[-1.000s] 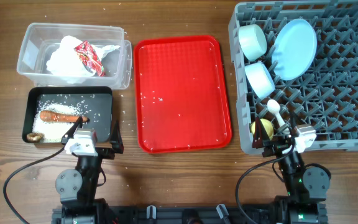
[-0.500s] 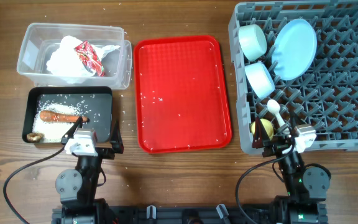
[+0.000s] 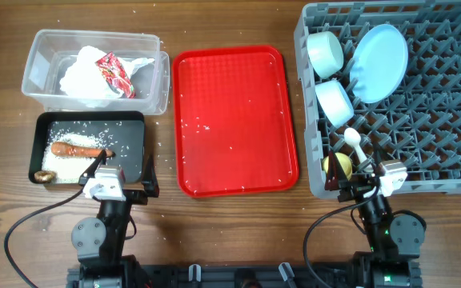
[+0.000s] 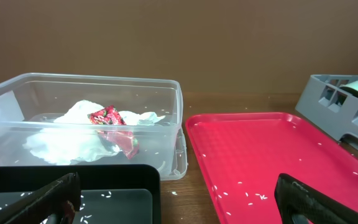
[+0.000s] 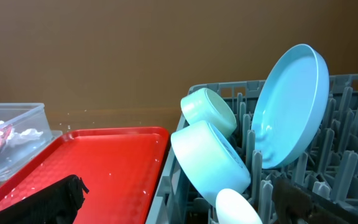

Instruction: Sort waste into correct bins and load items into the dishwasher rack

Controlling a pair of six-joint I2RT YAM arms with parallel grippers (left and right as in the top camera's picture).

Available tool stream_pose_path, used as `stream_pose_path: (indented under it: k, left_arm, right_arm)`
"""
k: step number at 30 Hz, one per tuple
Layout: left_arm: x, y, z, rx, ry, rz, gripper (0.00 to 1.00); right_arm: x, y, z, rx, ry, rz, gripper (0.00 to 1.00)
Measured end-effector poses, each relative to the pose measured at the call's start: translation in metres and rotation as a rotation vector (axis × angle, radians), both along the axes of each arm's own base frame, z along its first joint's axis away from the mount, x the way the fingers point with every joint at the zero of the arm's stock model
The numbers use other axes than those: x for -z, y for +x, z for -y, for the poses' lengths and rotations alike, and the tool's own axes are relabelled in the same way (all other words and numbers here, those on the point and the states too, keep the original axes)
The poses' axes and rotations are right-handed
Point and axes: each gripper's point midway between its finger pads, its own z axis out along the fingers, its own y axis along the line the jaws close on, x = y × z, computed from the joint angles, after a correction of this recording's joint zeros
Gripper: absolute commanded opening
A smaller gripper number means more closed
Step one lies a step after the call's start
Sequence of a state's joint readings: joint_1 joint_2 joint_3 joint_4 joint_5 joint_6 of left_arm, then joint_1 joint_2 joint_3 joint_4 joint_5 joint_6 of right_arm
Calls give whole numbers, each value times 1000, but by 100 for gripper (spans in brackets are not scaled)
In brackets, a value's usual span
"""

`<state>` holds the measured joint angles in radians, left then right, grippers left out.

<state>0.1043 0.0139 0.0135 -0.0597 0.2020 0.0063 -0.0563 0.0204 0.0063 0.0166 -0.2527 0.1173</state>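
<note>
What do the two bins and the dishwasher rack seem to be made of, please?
Clear bin: glossy transparent plastic; napkins show through its walls. Black bin: opaque, smooth, likely plastic. Dishwasher rack: grey matte moulded plastic, by its peg lattice.

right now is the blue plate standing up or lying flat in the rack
Standing on edge, tilted: the pale blue plate leans between upright pegs of the dishwasher rack.

Two bowls (image 3: 324,53) (image 3: 334,100), one plate (image 3: 378,62), one cup (image 3: 338,165), one spoon (image 3: 357,142), two bins (image 3: 42,84) (image 3: 134,148), one tray (image 3: 238,96).
</note>
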Motion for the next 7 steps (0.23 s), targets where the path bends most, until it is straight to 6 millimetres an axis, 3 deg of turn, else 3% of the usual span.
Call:
stream_pose_path:
  k: [7]
  left_arm:
    - [0,0,0,0,0,0,100]
  right_arm:
    - [0,0,0,0,0,0,100]
